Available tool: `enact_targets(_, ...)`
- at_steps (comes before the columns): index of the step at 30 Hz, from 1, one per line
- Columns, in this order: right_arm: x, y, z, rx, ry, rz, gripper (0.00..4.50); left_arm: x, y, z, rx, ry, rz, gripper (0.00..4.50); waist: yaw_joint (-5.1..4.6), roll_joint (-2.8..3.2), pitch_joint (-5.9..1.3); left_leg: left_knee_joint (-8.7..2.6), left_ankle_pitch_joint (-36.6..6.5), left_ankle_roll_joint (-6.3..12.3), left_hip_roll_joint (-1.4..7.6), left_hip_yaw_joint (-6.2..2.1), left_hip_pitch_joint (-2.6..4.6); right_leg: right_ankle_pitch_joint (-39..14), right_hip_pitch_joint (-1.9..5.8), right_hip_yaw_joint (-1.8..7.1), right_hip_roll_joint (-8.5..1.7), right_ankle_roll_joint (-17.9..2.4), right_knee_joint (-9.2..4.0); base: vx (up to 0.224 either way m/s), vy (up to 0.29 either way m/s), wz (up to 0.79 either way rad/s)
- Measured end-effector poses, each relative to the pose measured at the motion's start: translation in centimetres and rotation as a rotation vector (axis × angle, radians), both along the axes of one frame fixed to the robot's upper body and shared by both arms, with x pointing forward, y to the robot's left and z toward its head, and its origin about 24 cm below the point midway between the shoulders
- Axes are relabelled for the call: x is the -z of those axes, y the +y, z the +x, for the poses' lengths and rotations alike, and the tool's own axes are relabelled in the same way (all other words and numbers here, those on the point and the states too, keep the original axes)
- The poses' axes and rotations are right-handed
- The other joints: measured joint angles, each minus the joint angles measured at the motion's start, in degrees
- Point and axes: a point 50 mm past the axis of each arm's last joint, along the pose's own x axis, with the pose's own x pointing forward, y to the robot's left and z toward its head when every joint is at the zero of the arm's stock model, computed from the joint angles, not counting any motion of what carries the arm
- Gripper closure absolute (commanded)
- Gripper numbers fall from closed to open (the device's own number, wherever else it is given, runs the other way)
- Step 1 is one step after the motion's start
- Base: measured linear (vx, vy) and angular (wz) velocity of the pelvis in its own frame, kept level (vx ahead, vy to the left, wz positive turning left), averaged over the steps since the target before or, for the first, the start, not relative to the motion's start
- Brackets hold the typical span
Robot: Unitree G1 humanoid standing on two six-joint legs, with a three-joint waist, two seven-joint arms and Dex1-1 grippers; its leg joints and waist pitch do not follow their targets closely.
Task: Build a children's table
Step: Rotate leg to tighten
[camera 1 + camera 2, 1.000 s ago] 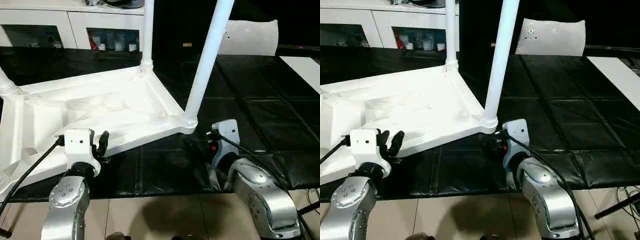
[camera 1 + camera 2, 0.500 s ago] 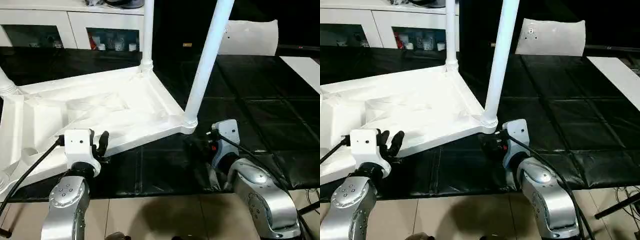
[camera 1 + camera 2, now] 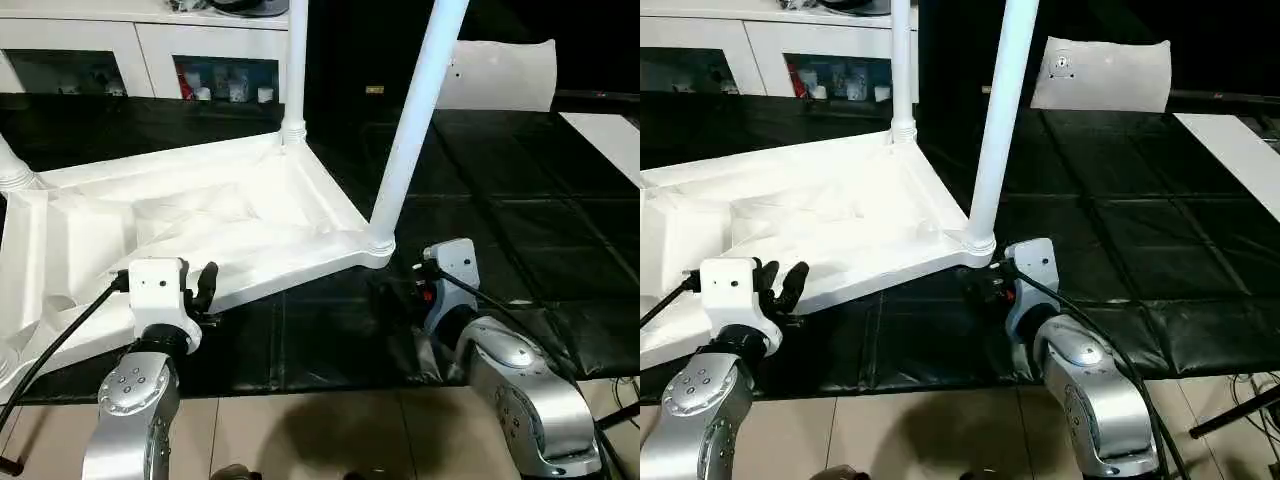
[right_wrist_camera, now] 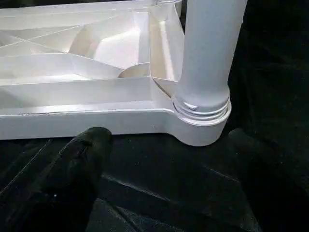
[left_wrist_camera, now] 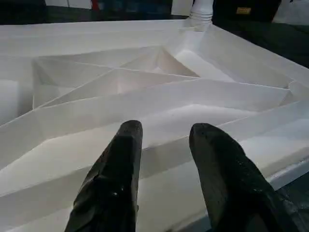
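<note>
While both arms sit idle, notes from beside the rig:

Risk: table top [image 3: 200, 225] lies upside down and tilted on the black mat [image 3: 480, 200]; a bump from either hand would likely slide it or rock the seated legs loose.
Risk cause: nothing grips the top, so a push at the near rim shifts the whole piece.
Top position: ribbed underside up, left half of the mat, roughly 10 o'clock from the robot.
Legs seen: near leg [image 3: 412, 120] stands in the corner socket [image 3: 377, 243]; far leg [image 3: 296, 60] stands in the back corner at 12 o'clock; a third leg stub [image 3: 12, 170] shows at far left.
Left hand [image 3: 205, 285]: fingers [image 5: 120, 164] partly spread, pinching nothing, just over the top's near rim; top runs from 12 o'clock of it.
Right hand [image 4: 169, 159]: fingers spread wide, empty, held above the mat; corner socket and near leg just beyond at 12 o'clock, not touching.
Background: white cabinet [image 3: 150, 50] at the back.
</note>
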Motion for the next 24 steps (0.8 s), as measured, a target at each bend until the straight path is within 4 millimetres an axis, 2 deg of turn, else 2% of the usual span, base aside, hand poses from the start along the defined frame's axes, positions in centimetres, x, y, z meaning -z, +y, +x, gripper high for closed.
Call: enact_targets(24,0.0,0.0,0.0,0.0,0.0,0.0,0.31,0.0,0.0,0.0,0.0,0.0,0.0,2.65,0.01,0.0,0.0,0.0,0.0,0.0,0.0,0.0,0.0,0.0,0.0,0.0,0.0,0.0,0.0,0.0,0.0,0.0)
